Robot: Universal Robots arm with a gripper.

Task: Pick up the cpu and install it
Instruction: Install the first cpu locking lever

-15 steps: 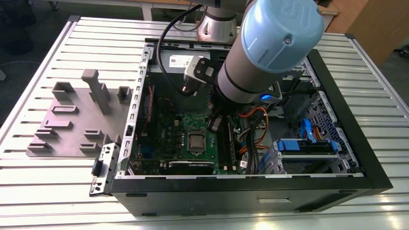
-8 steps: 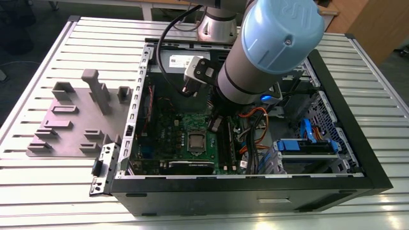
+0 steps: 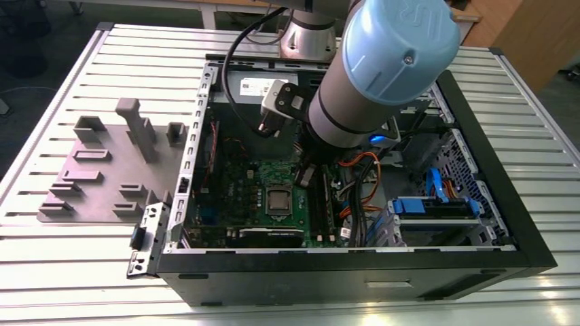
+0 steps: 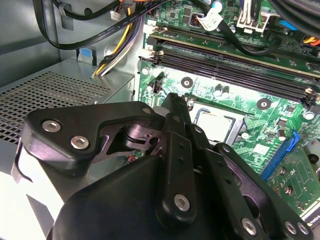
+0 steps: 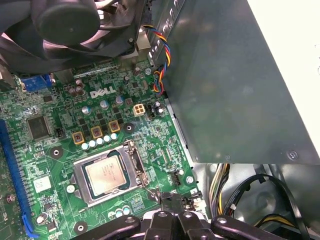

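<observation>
The cpu (image 5: pixel 107 172) is a small silver square lying flat in its socket on the green motherboard (image 5: pixel 55 105), with a silver metal frame (image 5: pixel 82 187) around it. It also shows in the second wrist view as the cpu (image 4: pixel 216 122) and in the exterior view as the cpu (image 3: pixel 276 199). My gripper (image 5: pixel 175 199) hovers above the board beside the socket, apart from the chip, its black fingers shut with nothing between them. In the second wrist view the gripper (image 4: pixel 175 100) covers part of the socket.
The open computer case (image 3: pixel 507 224) rests on a slatted table. A black fan (image 5: pixel 65 25) and a grey power supply box (image 5: pixel 225 90) flank the socket. Memory slots (image 4: pixel 225 62), cable bundles (image 5: pixel 250 200) and a blue drive cage (image 3: pixel 435 206) crowd nearby. A grey fixture plate (image 3: pixel 91 176) lies outside.
</observation>
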